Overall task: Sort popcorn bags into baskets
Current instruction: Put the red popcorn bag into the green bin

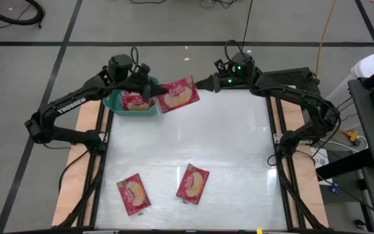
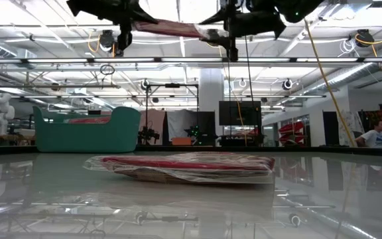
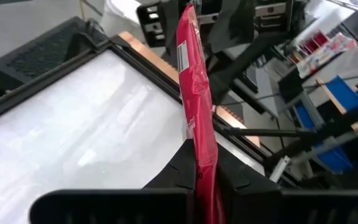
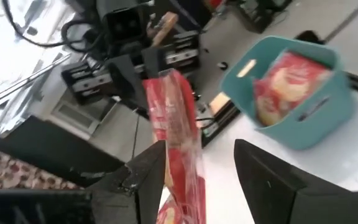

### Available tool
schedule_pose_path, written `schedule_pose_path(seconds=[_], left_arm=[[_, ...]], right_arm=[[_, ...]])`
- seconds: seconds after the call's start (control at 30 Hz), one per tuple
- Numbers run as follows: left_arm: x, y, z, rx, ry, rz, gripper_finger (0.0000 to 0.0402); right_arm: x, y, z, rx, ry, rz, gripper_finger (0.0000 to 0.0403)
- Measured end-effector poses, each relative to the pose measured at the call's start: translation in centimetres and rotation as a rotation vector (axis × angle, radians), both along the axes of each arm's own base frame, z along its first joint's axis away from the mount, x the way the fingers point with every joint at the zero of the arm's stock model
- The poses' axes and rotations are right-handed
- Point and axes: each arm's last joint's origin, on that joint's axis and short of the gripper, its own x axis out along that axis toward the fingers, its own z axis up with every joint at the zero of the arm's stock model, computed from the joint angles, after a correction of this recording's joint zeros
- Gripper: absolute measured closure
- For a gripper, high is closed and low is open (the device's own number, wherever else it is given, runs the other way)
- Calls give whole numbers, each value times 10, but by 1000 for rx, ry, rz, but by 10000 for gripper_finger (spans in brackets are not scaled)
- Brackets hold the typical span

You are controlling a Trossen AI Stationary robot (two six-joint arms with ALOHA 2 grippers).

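A red popcorn bag (image 1: 177, 96) hangs in the air over the table's far left part, beside the teal basket (image 1: 117, 104). My left gripper (image 1: 151, 90) is shut on the bag's end nearest the basket. My right gripper (image 1: 203, 84) stands open at the bag's other end (image 4: 173, 118), which lies between its fingers, close to one of them. Another bag (image 4: 284, 84) lies in the basket. Two more bags (image 1: 134, 194) (image 1: 192, 183) lie flat near the table's near edge. My left gripper pinches the bag's end toward the basket (image 3: 202, 146) between its two fingers, coming about level from the table's left. The bag sticks out from the fingers toward the right, about level, lifted clear of table and basket. My right gripper: I cannot tell whether one finger (image 4: 151, 165) touches the bag.
The basket (image 2: 88, 136) stands at the table's far left corner, just left of the held bag. The white table top (image 1: 193, 140) between the basket and the two near bags is bare. Black frame rails (image 1: 281, 162) run along the table's sides.
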Motion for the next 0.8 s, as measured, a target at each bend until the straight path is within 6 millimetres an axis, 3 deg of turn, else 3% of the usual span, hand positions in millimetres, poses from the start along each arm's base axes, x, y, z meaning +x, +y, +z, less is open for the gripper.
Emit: schedule_pose_path(seconds=[0.3, 0.5, 0.63, 0.8], left_arm=[[5, -10, 0, -13, 5, -37, 374], [7, -12, 2, -13, -17, -43, 386], [12, -17, 1, -2, -17, -72, 382], [14, -20, 2, 14, -21, -86, 367]], right_arm=[[8, 15, 2, -29, -31, 109, 220], [11, 21, 2, -38, -34, 150, 226], [17, 29, -2, -96, -12, 151, 264], [18, 30, -2, -102, -10, 145, 359]])
